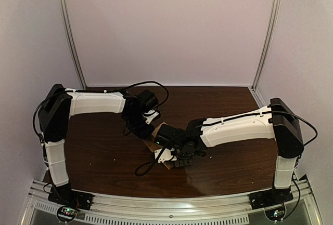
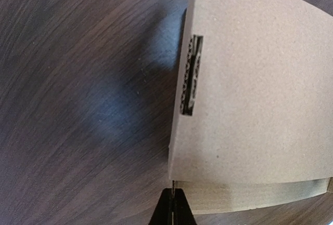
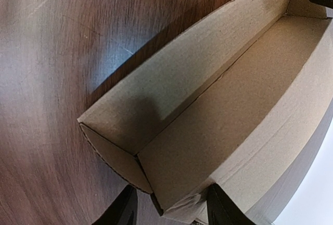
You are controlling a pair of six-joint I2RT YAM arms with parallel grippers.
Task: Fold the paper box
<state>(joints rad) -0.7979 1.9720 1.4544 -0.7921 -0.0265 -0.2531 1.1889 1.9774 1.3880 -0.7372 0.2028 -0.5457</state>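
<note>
Since the cardboard box [image 3: 218, 110] looks light but stiff, pinch its end wall [image 3: 112, 155] between your spread right gripper [image 3: 171, 200]; your left gripper [image 2: 172, 209] sits closed.

A dark brown wood-grain bench [image 1: 99, 152] carries a plain brown cardboard paper box [image 3: 223, 110], resting near its middle, its top open.

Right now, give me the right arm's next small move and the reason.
Probably close the right gripper on the paper box. Its open fingers straddle the box's near end corner, so pinching there should steady that wall for the next fold.
</note>
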